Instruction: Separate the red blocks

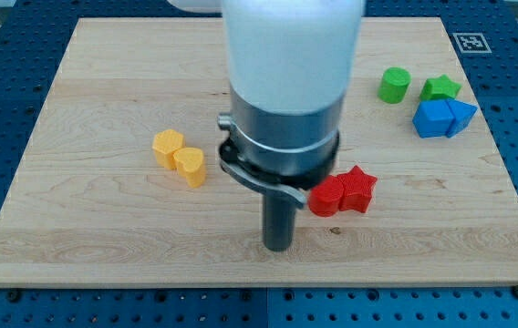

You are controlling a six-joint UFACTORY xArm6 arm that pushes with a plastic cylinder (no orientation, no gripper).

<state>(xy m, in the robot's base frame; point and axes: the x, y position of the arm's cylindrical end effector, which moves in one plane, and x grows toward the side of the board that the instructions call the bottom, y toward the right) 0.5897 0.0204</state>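
Two red blocks touch each other right of the board's middle: a red cylinder (326, 196) on the left and a red star (359, 189) on the right. My tip (279, 246) rests on the board just left of and slightly below the red cylinder, a short gap away. The arm's wide body (286, 100) rises above it and hides the board behind.
Two yellow blocks, a hexagon (168, 148) and a heart (190, 168), touch at the view's left. At the top right stand a green cylinder (394, 85), a green star (440, 88) and two touching blue blocks (443, 117). The wooden board (104, 228) ends near them.
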